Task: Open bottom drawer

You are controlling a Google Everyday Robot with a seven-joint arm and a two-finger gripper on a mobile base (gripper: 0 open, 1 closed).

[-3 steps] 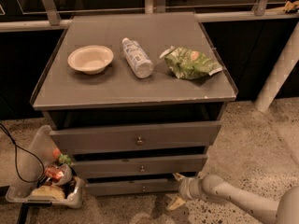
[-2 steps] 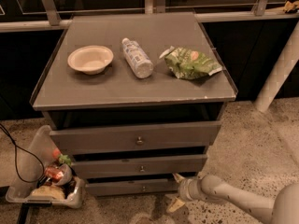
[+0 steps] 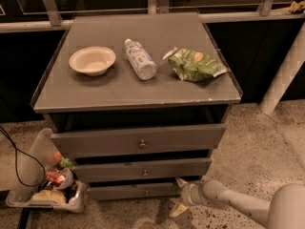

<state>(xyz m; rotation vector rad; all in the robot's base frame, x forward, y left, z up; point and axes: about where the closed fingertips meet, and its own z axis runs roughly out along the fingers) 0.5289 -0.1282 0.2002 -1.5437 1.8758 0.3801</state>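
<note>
- Speckled floor surrounds a grey bench (image 3: 119, 92) with three drawer fronts, filling the middle of the frame.
- On its top, from left to right: a pale paper bowl (image 3: 92, 60), a clear plastic bottle (image 3: 140, 58) lying on its side, and a crumpled green snack bag (image 3: 194, 64).
- The bottom drawer (image 3: 119, 192), a thin grey panel with a tiny round knob (image 3: 146, 192), sits lowest at the frame's lower centre, its front set back beneath the mid-sized drawer (image 3: 143, 169).
- The hand (image 3: 180, 195) is in the lower right, just beside the bottom drawer's right end, its fingers (image 3: 181, 181) spread with nothing between them.
- A clear plastic bin (image 3: 28, 168) of rubbish stands at the lower left.
</note>
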